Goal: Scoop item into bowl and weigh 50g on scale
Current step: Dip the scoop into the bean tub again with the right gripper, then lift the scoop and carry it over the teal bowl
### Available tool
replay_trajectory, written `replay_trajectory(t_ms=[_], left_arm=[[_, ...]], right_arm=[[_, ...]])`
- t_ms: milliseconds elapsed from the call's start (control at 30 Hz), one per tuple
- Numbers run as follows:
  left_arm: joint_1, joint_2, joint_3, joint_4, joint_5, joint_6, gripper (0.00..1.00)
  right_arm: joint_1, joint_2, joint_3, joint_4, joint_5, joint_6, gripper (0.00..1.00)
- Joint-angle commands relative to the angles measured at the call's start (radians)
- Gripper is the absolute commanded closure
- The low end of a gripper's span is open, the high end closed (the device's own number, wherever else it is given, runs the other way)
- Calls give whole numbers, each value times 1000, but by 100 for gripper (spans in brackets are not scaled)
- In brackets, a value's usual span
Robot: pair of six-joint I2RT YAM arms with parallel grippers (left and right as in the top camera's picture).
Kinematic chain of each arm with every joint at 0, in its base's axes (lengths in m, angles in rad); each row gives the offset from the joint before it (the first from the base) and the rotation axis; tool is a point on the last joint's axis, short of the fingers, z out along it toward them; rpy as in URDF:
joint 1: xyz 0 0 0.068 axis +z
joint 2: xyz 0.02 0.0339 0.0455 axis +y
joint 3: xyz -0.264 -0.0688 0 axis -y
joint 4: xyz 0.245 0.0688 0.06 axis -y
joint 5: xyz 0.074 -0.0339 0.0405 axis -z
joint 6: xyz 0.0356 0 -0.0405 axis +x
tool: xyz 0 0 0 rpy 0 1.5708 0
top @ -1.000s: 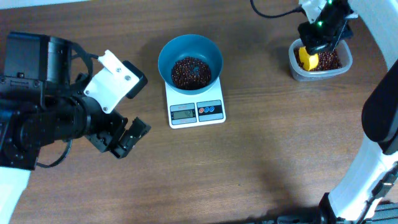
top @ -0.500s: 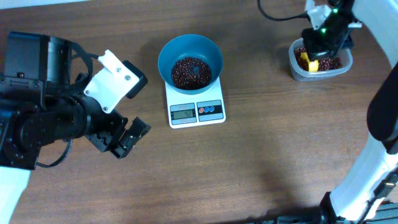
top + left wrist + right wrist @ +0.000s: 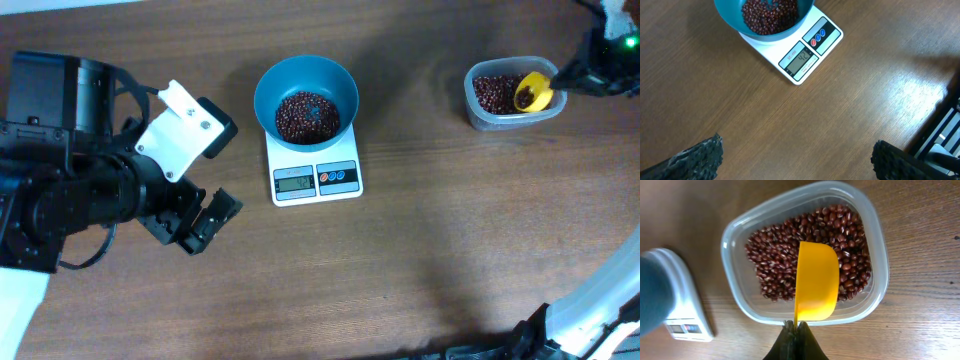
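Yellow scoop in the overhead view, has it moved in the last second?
Yes. The yellow scoop has shifted right, from the left side of the clear tub toward its right rim.

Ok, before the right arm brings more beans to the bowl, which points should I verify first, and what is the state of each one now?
1. Grip: right gripper shut on the handle of the yellow scoop: ok.
2. Supply: plenty of beans in the clear tub: ok.
3. Scoop loaded: cannot tell; the wrist view shows only plain yellow.
4. Blue bowl sitting on the scale: ok.
5. Target of 50 on the display: not ok; it seems to read 42.
6. Left gripper open and away from the scale: ok.
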Motion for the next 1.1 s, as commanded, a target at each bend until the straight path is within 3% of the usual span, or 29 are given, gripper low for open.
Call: replay_trajectory(t_ms=[0,267,433,600,833,1067], left_arm=[[-2,-6,-3,2,10,-2,1],[-2,-6,-3,2,10,-2,1],[-2,-6,-3,2,10,-2,1],[-2,-6,-3,2,10,-2,1],[-2,-6,-3,2,10,-2,1],[-2,-6,-3,2,10,-2,1]], right_arm=[[-43,-3,23,-4,-131,3,96],[-67,-3,23,-95,-317,2,96],[-43,-4,23,-150,-588,-24,96],[112,-4,23,-150,-645,-23,96],[438,-4,25,-120,-695,-19,96],[632,-4,25,171,-512,48,96]])
